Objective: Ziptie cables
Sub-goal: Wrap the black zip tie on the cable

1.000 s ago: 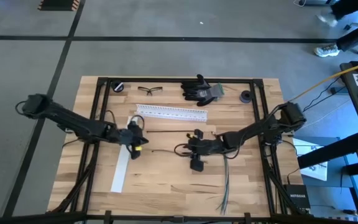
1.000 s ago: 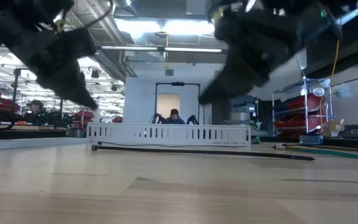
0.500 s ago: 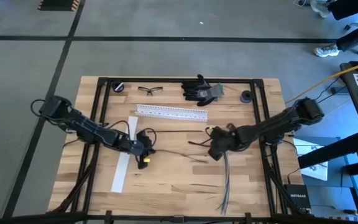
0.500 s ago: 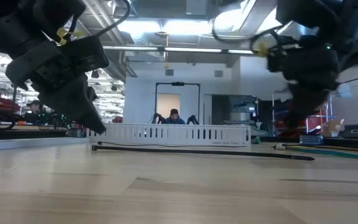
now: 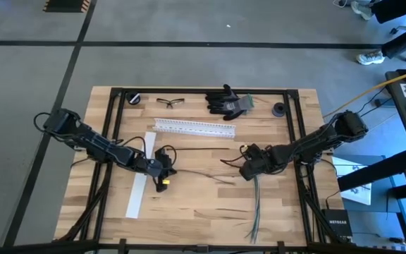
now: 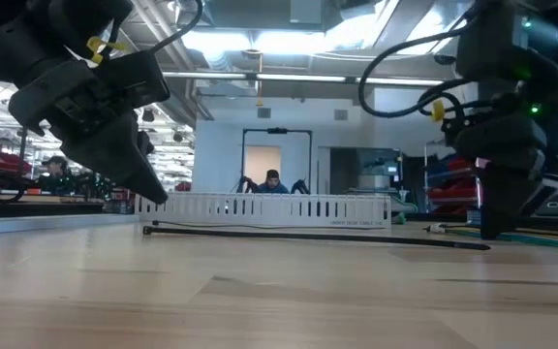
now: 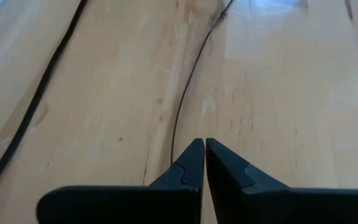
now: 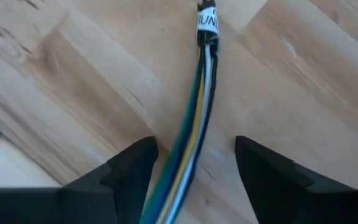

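The right gripper (image 8: 191, 171) hangs low over the right-middle of the table (image 5: 189, 212), its fingers parted wide on either side of the cables (image 8: 194, 118), a striped bunch with a white label band at its far end. Nothing is clamped: the bunch lies on the wood between the fingers, which looks like a straddle made ready for a grab. From above, the cables run from that gripper toward the near edge.

The left gripper (image 7: 204, 163) sits left of centre with its fingers pressed together, holding nothing I can make out; a thin dark wire (image 7: 182, 99) runs away from its tips across the wood.

Just left of it lies a white strip (image 5: 137, 192), and farther back the slotted rail (image 5: 194, 128). Glasses (image 5: 167, 102) and black gloves (image 5: 225, 101) rest along the far edge, well clear. Between the two grippers only the loose wire and a black zip tie cross the boards, so little blocks them.
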